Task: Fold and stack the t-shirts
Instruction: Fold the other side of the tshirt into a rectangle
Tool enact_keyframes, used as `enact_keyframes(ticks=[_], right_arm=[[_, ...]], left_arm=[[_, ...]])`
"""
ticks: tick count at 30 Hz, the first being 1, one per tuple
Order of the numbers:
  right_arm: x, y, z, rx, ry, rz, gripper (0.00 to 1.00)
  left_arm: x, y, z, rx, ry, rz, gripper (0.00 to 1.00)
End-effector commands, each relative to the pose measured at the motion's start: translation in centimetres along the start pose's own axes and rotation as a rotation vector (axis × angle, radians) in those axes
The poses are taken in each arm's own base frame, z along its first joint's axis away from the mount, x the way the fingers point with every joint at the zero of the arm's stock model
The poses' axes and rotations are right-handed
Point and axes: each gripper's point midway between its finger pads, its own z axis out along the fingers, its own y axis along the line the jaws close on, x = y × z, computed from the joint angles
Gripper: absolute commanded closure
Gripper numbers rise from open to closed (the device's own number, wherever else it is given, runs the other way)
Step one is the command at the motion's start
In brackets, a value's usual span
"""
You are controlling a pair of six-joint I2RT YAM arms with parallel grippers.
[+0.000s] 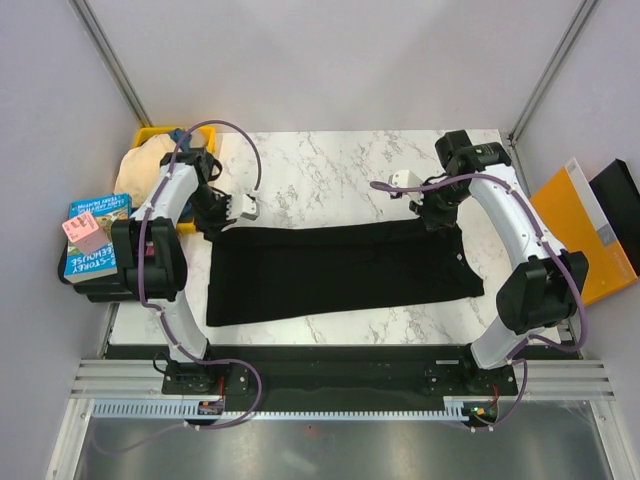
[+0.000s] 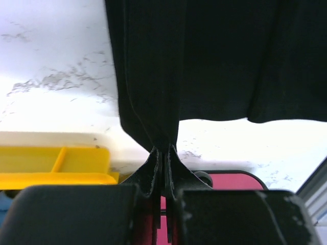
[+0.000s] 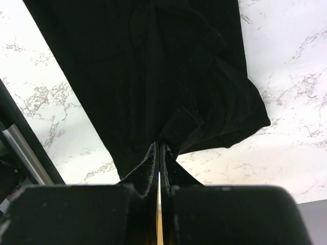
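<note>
The black t-shirt (image 1: 340, 272) lies folded into a long band across the marble table. My left gripper (image 1: 215, 225) is shut on its far left corner. In the left wrist view, the cloth (image 2: 204, 61) runs up out of the closed left gripper (image 2: 164, 149). At the far right corner my right gripper (image 1: 437, 222) is shut on the cloth too. The right wrist view has the shirt (image 3: 153, 66) bunched into the pinched right gripper (image 3: 159, 145). A beige t-shirt (image 1: 140, 165) sits heaped at the back left, with a bit of blue cloth (image 1: 180, 133) behind it.
A yellow bin (image 1: 150, 133) stands under the beige heap, and its rim (image 2: 56, 166) shows in the left wrist view. Books (image 1: 95, 235) are stacked off the table's left edge. An orange folder (image 1: 590, 235) lies off the right edge.
</note>
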Motion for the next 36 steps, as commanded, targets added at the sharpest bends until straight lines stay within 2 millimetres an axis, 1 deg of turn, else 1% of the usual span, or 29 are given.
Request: enact_keyframes(ticks=[1,2,4,5,9,13,17,21,30,36], right_arm=[[0.2,0.7,-0.6,-0.007,0.0,-0.062,1.0],[0.4,0.8,-0.5,-0.009,0.006,-0.065,1.0],[0.7,0.8,-0.2,-0.015,0.021,-0.075,1.0],[0.7,0.9,-0.2,-0.018,0.021,-0.078,1.0],[1.1,1.1,0.3,-0.032,0.04,-0.092,1.0],[2.0,1.8,0.8,-0.055,0.072,-0.121,1.0],[2.1,2.0,1.1,-0.066,0.083,-0.137,1.0],[2.0,2.2,1.2,-0.073,0.086,-0.148,1.0],[2.4,2.8,1.5,-0.101,0.112,-0.187,1.0],[3.5,3.7,2.0,-0.128,0.145,-0.213,1.0]], left_arm=[[0.0,-3.0,-1.8,0.075,0.006,0.077,0.98],[0.1,-3.6,-1.9,0.098,0.005,0.083,0.98],[0.0,-4.1,-1.7,0.121,0.002,0.089,0.98],[-0.7,-4.4,-1.4,0.141,0.004,0.118,0.98],[-1.3,-5.6,-1.2,0.201,-0.008,0.12,0.98],[-1.7,-7.2,-1.0,0.27,-0.017,0.118,0.98],[-1.5,-8.1,-0.6,0.301,-0.002,0.12,0.98],[-0.7,-9.2,-0.1,0.34,0.035,0.139,0.98],[0.9,-8.9,0.7,0.365,0.126,0.152,0.98],[1.6,-8.9,0.9,0.378,0.161,0.159,0.98]])
